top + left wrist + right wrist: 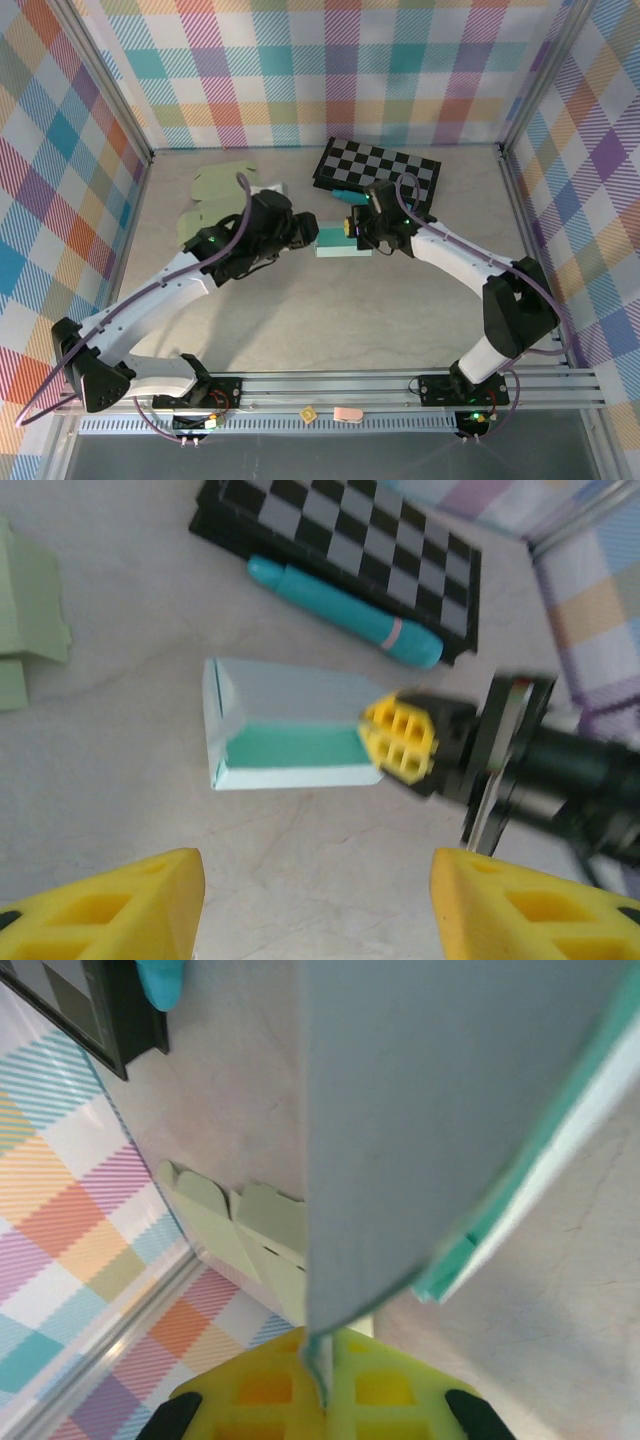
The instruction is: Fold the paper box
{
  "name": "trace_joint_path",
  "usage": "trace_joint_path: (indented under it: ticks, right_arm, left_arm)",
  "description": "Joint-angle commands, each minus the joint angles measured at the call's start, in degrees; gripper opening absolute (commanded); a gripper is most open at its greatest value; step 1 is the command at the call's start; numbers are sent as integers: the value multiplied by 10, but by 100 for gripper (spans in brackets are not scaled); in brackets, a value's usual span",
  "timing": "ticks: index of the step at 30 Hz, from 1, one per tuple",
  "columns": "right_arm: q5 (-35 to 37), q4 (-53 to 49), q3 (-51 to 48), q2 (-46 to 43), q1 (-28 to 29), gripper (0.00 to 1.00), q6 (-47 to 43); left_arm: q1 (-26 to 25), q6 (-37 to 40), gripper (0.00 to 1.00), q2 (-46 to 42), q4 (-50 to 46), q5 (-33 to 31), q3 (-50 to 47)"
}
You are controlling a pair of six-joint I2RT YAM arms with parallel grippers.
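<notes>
1. At the far left of the table (330,320) lie flat pale-green card blanks (215,190). They are unfolded, close to the back corner and only a little apart from the work in the middle.
2. The left hand (306,234) sits just left of the paper box (336,245). In its wrist view its two yellow fingers (110,905) stand wide apart at the lower edge with only bare table between them. It is open and holds nothing.
3. The paper box lies on its side in the middle of the table, between the two hands. It is pale outside and teal inside, and the left wrist view shows a folded flap at its left end.
4. The right hand (351,229) meets the box's right end. In the right wrist view its yellow pads (250,1390) are pressed together on a thin edge of the box's wall, so it is closed and gripping the box.
5. Behind the box, a teal marker (345,197) lies against the front edge of a checkered board (378,172), which rests at the back right.
</notes>
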Motion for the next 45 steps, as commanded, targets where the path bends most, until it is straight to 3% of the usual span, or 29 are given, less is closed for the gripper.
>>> trace_joint_path:
  ticks: [1, 5, 12, 15, 19, 24, 28, 32, 36, 45]
  right_arm:
    - [-26, 45, -41, -34, 1, 3, -67]
    - [-45, 42, -79, -69, 0, 14, -107]
    - [-67, -30, -112, -111, -3, 55, -135]
    - [-66, -101, -79, -124, -10, 65, -177]
    - [-54, -231, 19, -144, -27, 66, -296]
    - [-89, -331, 114, -130, -95, 63, -492]
    - [-202, -402, 205, -9, -153, 58, -685]
    - [-203, -487, 294, 105, -157, 58, -819]
    - [-179, -500, 318, 157, -159, 61, -873]
    - [-171, -449, 286, 182, -160, 61, -878]
  left_arm:
    - [19, -11, 60, -1, -39, 27, 9]
    - [29, -15, 60, 7, -31, 53, -2]
    - [39, -33, 60, 23, -18, 95, -23]
    - [51, -37, 60, 38, -28, 113, -5]
    - [90, -50, 59, 82, -70, 174, 45]
    - [152, -79, 48, 167, -117, 265, 116]
    - [168, -71, 44, 253, -140, 327, 171]
    - [167, -38, 48, 332, -169, 352, 216]
    - [170, -3, 56, 380, -177, 351, 230]
    - [170, -34, 55, 415, -63, 377, 188]
